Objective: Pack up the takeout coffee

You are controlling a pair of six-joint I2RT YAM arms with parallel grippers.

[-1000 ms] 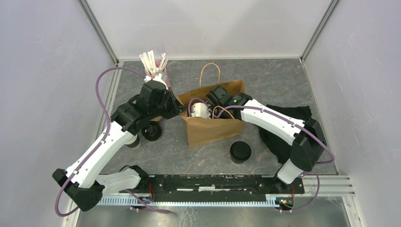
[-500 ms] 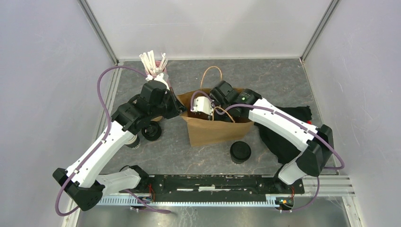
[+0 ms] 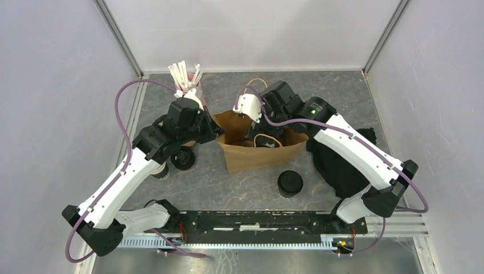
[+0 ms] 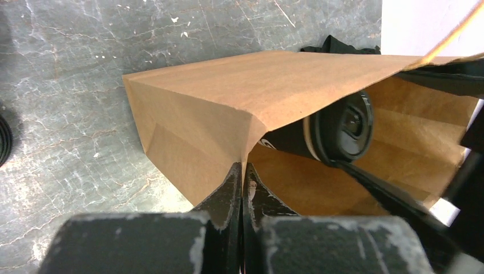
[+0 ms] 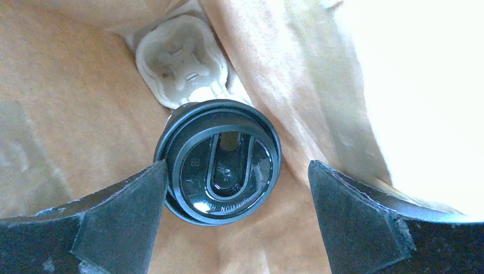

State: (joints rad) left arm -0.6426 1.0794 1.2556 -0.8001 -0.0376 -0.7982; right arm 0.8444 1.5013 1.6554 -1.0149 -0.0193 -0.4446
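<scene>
Before the paper bag [image 3: 257,155] stands the front cup [image 3: 290,183], unpacked; at its left end, the left cup [image 3: 182,157] likewise. Inside sits the packed cup [image 4: 342,125]; left gripper [image 4: 242,171] pinches the bag's rim, right gripper [image 5: 235,168] spread-fingered above it.

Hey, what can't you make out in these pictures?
- Left wrist view: the brown paper bag covers most of the black-lidded dark paper cup.
- Right wrist view: that cup's lid hides its body and whether it sits in the pale pulp carrier.
- Top view: the left arm covers part of a black round object; cup or lid unclear.
</scene>
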